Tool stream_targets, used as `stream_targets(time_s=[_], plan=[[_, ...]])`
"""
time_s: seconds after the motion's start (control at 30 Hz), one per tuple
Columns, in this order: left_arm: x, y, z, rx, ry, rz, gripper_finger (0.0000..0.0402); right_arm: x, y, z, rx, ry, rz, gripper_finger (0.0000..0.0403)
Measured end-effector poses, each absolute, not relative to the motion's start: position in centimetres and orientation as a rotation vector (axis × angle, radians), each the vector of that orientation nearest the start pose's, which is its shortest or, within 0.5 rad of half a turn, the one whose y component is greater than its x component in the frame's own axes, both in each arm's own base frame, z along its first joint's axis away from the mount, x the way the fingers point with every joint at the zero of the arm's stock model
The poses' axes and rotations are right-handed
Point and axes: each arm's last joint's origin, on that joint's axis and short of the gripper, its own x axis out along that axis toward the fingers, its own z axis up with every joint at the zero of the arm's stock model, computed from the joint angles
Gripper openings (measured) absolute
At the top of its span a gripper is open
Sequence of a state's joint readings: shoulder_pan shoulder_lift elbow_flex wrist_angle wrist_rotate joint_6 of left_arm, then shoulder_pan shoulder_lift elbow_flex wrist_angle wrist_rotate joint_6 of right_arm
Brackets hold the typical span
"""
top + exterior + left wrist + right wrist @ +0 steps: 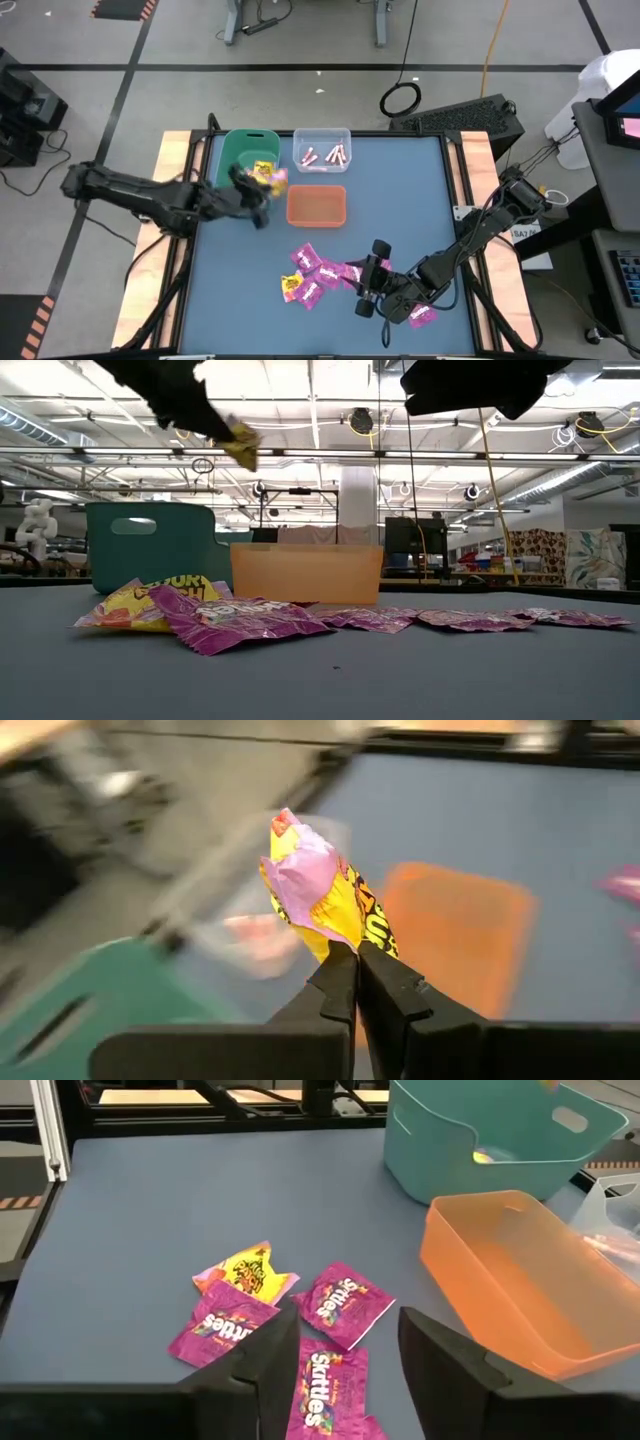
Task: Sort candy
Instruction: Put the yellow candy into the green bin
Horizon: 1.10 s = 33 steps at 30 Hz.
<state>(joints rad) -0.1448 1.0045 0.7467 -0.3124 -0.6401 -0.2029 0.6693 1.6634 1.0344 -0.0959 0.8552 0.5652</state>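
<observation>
My left gripper [258,190] is shut on a yellow candy packet [322,895] with a pink-purple patch. It is held in the air at the green bin's [248,155] near right corner. The low view shows the packet [240,445] high above the table. Magenta and yellow candy packets [312,275] lie flat in a loose pile on the blue table. My right gripper [345,1370] stands open above that pile, with a magenta packet [325,1380] on the table below its fingers. Pale pink sticks [325,155] lie in the clear bin [322,135]. My left gripper pinches the packet's lower end [340,948] between its two fingers. The packet stands up past the fingertips, crumpled and lifted clear of the table and bins. Whether it is one packet or two pressed together, I cannot tell.
An orange bin [317,205] stands mid-table, between the far bins and the pile. The green bin holds a yellow piece [483,1155]. One magenta packet [421,316] lies beside my right arm. Wooden rails [175,170] edge the table on both sides.
</observation>
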Motion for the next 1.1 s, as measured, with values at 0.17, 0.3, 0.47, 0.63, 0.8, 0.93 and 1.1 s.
stream_targets(time_s=[0.17,0.3,0.47,0.63,0.8,0.93,1.1], plan=[[18.8,2.3,27.7,0.004,0.526,0.718,0.0012,28.2,19.6,21.3,0.048,0.449,-0.314,0.0162],[18.2,5.3,26.8,-0.047,0.616,0.817,0.0012,28.2,19.6,21.3,0.049,0.449,-0.314,0.0162],[17.4,8.4,24.5,-0.124,0.719,0.919,0.0012,28.2,19.6,21.3,0.05,0.454,-0.307,0.0162],[17.2,10.1,22.5,-0.218,0.792,0.893,0.0013,28.2,19.6,21.3,0.05,0.463,-0.295,0.0162],[17.2,10.8,21.1,-0.278,0.848,0.858,0.0028,28.2,19.6,21.3,0.052,0.462,-0.296,0.0162],[17.3,11.1,20.5,-0.296,0.872,0.848,0.006,28.2,19.6,21.3,0.056,0.459,-0.295,0.0162],[17.3,11.1,20.5,-0.298,0.872,0.848,0.0104,28.3,19.6,21.3,0.057,0.46,-0.293,0.0162]])
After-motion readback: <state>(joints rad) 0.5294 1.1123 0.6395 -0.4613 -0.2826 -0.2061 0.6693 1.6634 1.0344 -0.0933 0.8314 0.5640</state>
